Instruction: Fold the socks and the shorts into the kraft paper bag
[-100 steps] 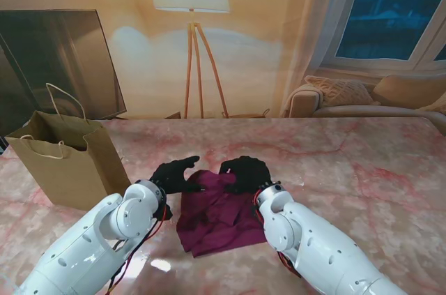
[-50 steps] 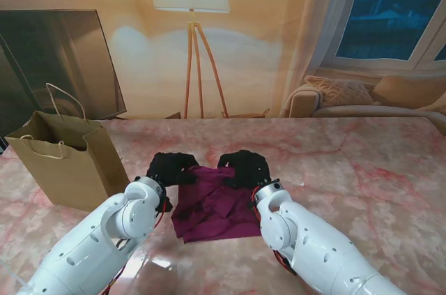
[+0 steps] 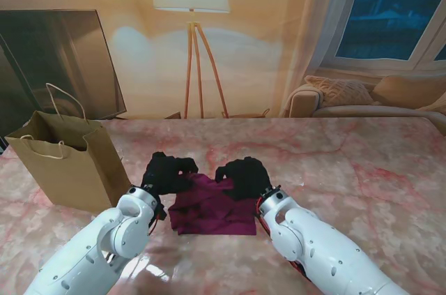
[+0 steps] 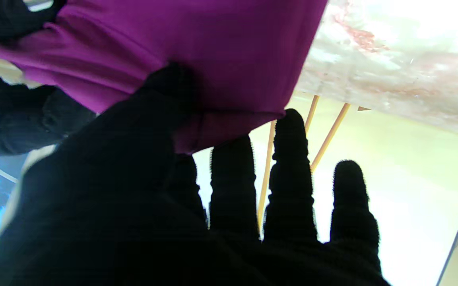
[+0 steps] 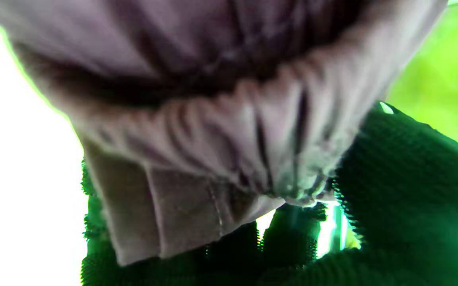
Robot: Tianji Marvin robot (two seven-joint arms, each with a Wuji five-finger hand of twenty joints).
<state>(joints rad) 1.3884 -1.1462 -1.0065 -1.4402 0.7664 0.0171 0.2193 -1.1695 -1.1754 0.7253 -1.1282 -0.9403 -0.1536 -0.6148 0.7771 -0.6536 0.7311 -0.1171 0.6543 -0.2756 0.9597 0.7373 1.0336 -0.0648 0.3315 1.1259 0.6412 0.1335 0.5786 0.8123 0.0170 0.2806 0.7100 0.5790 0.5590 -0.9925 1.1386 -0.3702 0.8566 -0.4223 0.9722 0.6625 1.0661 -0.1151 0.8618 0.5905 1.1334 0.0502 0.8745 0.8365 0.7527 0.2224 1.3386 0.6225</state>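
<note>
Two arms rise from the bottom corners of your stand view over the pink-veined marble counter, which fills the lower half of the frame. At the left edge, the kraft paper bag stands upright and open, handles up, well apart from the cloth. Centre frame, the purple shorts lie bunched on the counter, their far edge raised between your hands. Your left hand is grasping that edge on its left end; the wrist view shows the thumb pressed onto the fabric. Your right hand is grasping the right end, the gathered waistband draped over its fingers.
</note>
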